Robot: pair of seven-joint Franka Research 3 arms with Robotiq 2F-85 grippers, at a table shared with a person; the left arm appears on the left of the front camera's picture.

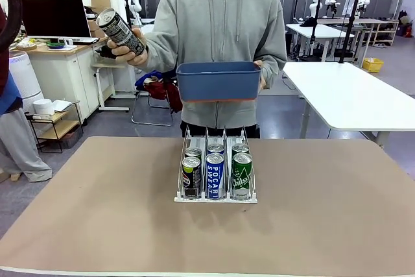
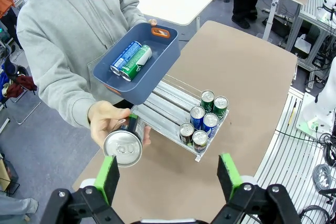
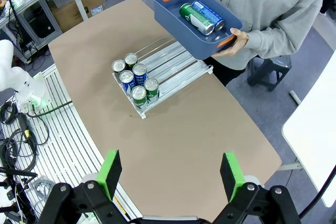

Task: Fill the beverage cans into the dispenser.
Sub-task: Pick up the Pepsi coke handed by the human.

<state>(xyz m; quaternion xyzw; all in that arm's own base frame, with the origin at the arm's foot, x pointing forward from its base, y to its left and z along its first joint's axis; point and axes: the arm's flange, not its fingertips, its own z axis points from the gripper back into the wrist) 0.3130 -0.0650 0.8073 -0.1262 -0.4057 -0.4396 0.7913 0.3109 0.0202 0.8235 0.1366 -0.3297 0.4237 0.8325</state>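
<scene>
The white wire dispenser (image 1: 216, 198) stands mid-table with several cans at its front, two per lane: dark (image 1: 191, 176), blue (image 1: 214, 174) and green (image 1: 242, 174). Across the table, a person holds a dark can (image 1: 122, 32) tilted in one hand and a blue bin (image 1: 218, 82) in the other. A blue can (image 2: 125, 57) and a green can (image 2: 136, 62) lie in the bin. My left gripper (image 2: 168, 179) hangs open high above, close to the held dark can (image 2: 124, 148). My right gripper (image 3: 171, 176) is open too, high over the table and far from the dispenser (image 3: 173, 64).
The brown tabletop (image 1: 324, 205) is bare around the dispenser. The person's blue bin (image 3: 173, 11) hovers over the far table edge, above the rear of the rack. White tables and other furniture stand beyond.
</scene>
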